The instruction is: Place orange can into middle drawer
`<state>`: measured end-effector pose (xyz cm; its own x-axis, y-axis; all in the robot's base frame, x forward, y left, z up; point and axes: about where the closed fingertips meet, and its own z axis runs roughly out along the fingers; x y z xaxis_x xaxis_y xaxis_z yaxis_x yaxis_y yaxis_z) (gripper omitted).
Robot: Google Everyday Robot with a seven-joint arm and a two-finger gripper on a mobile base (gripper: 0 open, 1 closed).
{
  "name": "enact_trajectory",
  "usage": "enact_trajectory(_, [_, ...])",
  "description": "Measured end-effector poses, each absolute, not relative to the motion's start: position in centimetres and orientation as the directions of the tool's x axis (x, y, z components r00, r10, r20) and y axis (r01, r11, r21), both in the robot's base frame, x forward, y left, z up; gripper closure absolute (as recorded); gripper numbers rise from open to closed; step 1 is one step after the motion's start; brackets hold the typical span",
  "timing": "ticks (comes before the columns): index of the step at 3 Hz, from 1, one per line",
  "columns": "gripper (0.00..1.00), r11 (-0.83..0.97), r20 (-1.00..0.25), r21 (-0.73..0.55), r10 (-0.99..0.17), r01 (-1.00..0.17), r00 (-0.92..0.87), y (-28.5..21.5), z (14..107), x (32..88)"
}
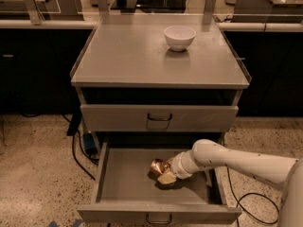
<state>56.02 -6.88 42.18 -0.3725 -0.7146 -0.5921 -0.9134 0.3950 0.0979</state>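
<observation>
The orange can point(158, 166) is shiny orange-gold and lies on the floor of the open middle drawer point(123, 183), near its centre. My gripper point(164, 174) reaches in from the right on a white arm and sits right at the can, its pale fingers point(167, 177) against the can's right side. The can rests low in the drawer, touching or almost touching the grey floor. The drawer is pulled out fully, with its dark curved handle point(158, 219) on the front panel at the bottom edge.
A second grey drawer point(159, 118) above is shut. A white bowl point(179, 37) stands on the cabinet's top at the back right. Black cables point(78, 152) run on the speckled floor to the left and right of the cabinet.
</observation>
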Motion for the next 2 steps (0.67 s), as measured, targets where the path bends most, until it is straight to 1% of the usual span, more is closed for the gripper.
enact_trajectory(1, [1.0, 0.444, -0.611, 0.053, -0.694, -0.895, -0.38, -6.54, 40.08, 58.42])
enact_trajectory(2, [1.0, 0.444, -0.611, 0.053, -0.694, -0.895, -0.38, -6.54, 40.08, 58.42])
